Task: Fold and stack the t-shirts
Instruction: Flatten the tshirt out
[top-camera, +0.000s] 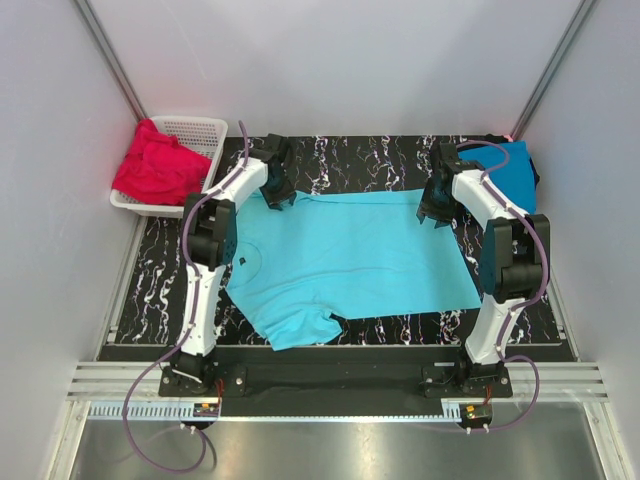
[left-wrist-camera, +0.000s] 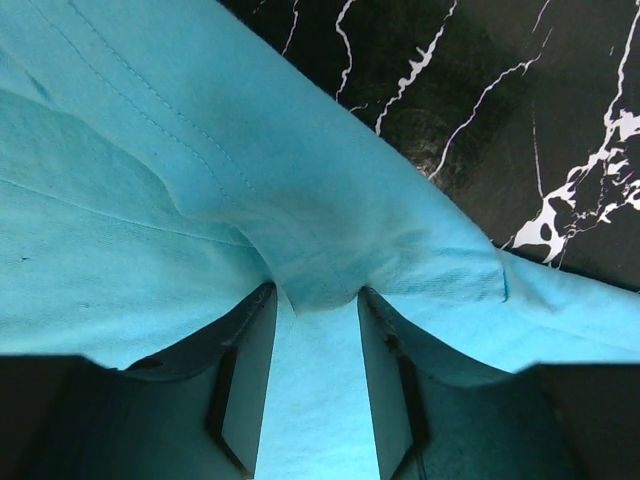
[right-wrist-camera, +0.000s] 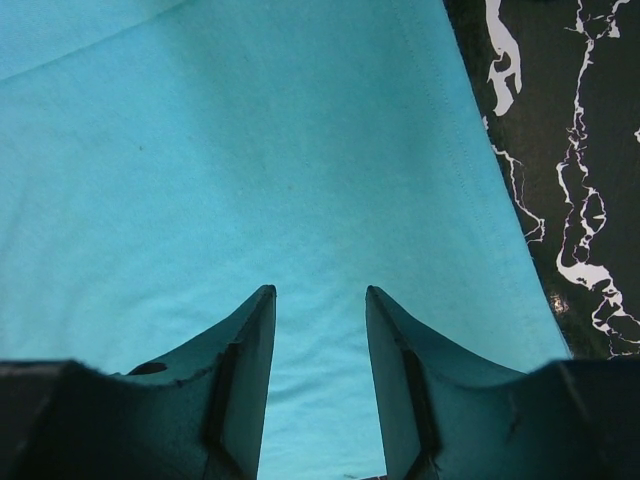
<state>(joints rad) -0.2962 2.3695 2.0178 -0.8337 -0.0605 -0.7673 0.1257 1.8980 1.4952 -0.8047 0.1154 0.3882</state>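
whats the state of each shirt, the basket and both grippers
light turquoise t-shirt, spread flat, unfolded
red t-shirts, crumpled heap in the white basket
white basket, upright, holding them
deeper blue t-shirt, far right corner, fold unclear
left gripper, shirt fabric bunched between tips, grip unclear
right gripper, open over flat fabric

Enclosed on three sides by plain white wall panels (top-camera: 330, 60), joined by slanting aluminium posts (top-camera: 110, 55) at upper left and upper right. Floored at centre with a black, white-veined tabletop (top-camera: 350, 160). Edged along the bottom by a slotted aluminium rail (top-camera: 340, 378). Lit softly, evenly.
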